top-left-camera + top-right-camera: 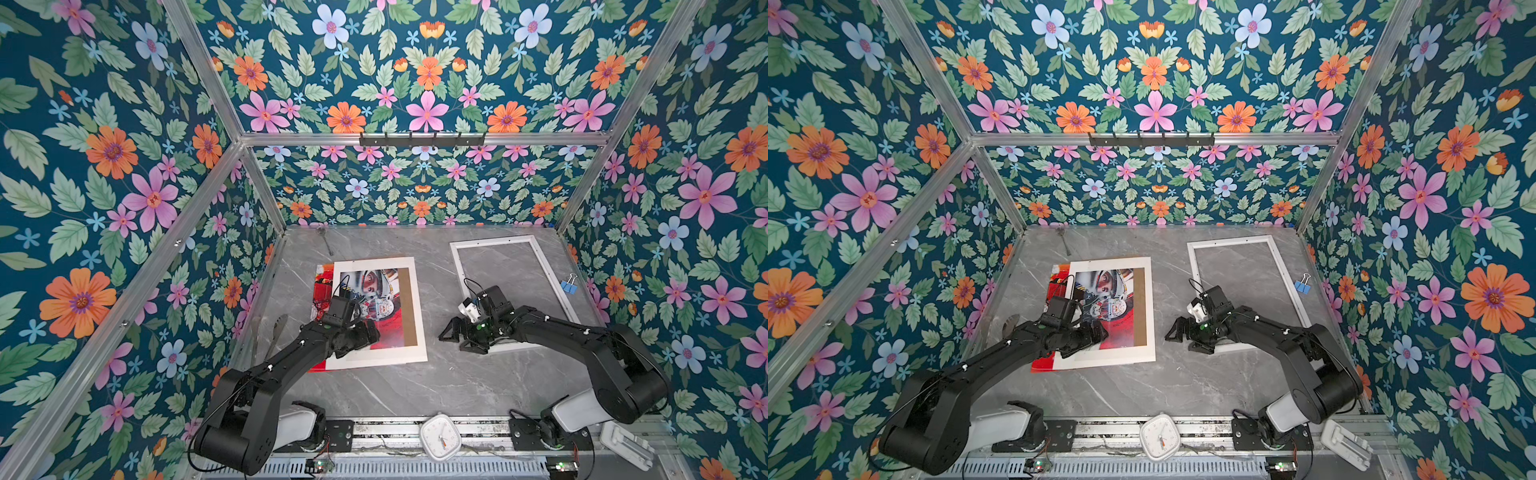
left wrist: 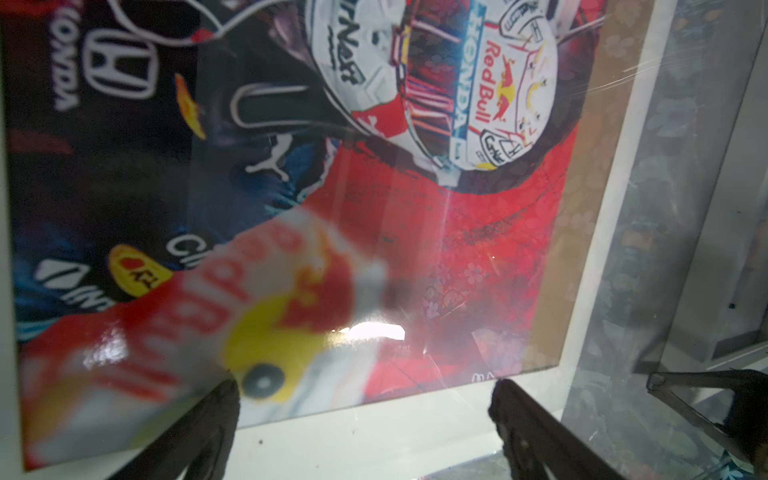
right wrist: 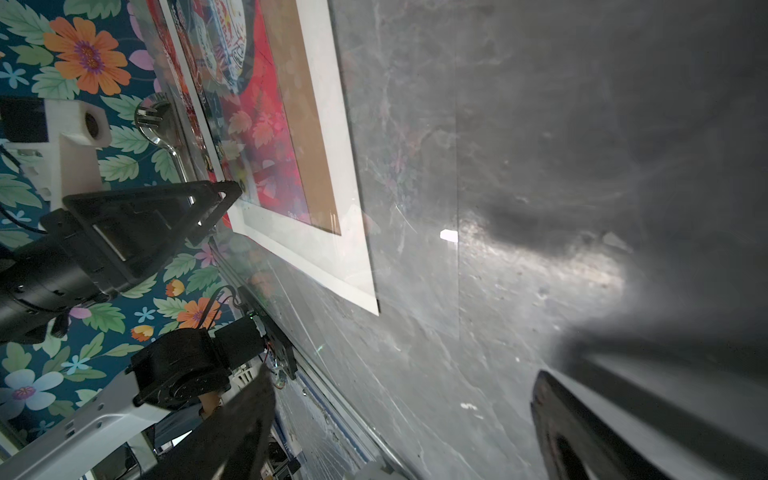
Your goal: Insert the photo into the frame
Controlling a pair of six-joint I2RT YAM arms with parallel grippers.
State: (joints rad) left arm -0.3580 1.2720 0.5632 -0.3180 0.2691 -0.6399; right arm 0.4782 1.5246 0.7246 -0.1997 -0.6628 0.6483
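Left fingers (image 2: 212,424) stand open over the photo (image 2: 478,249), to pull it from under the mat (image 2: 332,440), I think; my right fingers (image 3: 582,436) hang open beside the frame (image 1: 492,240).

Left arm (image 1: 266,374) and right arm (image 1: 582,345): same build. Matte black boxy links, rounded drum housings at the joints; elbow drum the largest part, slight sheen. White base segment (image 1: 297,422) on each, seated on a black plate (image 1: 338,432) with screw heads. Thin red wire (image 1: 328,446) beside left plate. Small white clips (image 1: 270,368) pin a thin black cable along the links. Green light (image 1: 481,326) near each wrist. White printed camera mount (image 1: 468,309) on right wrist, black cable looped above it; matching white mount (image 3: 70,137) on the left. Left gripper (image 2: 361,386), right gripper (image 3: 401,384): black fingers (image 3: 166,208), triangular open frames
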